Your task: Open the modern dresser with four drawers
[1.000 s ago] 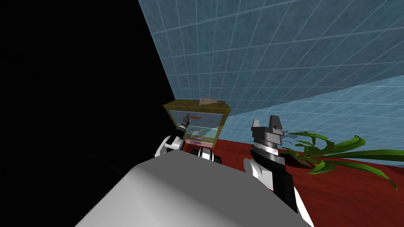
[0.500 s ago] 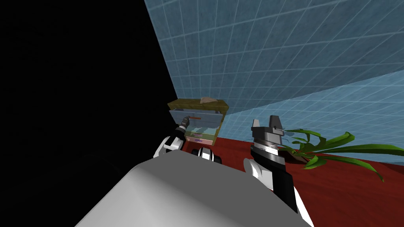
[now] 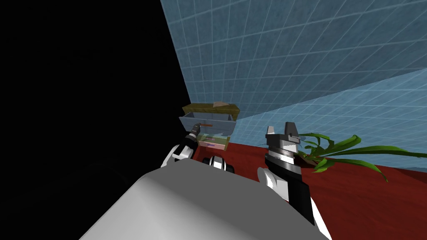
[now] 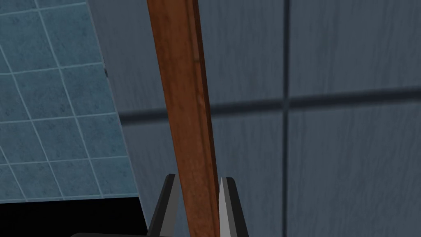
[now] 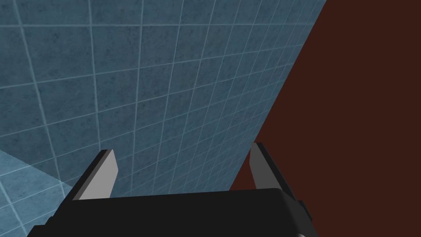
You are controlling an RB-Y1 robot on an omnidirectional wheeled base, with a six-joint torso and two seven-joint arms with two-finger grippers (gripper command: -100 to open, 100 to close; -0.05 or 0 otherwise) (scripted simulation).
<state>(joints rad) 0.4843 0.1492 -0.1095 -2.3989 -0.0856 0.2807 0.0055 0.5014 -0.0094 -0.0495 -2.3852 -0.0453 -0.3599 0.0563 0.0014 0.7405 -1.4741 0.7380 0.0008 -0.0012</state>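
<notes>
Clamping the reddish-brown wooden bar handle (image 4: 181, 82) between both fingers, your left gripper (image 4: 197, 179) sits at the front of the grey top drawer (image 3: 206, 122). That drawer juts out of the olive-topped dresser (image 3: 210, 109) just beyond the gripper. Your right gripper (image 5: 183, 154) stands well apart, fingers spread wide.

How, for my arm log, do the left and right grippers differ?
The left gripper has its jaws shut on the brown bar handle; the right gripper has its jaws open, holding nothing. The left gripper is at the grey drawer standing out of the olive dresser; the right gripper is apart from it, facing the blue tiled wall. Both have grey jaws on dark bodies.
</notes>
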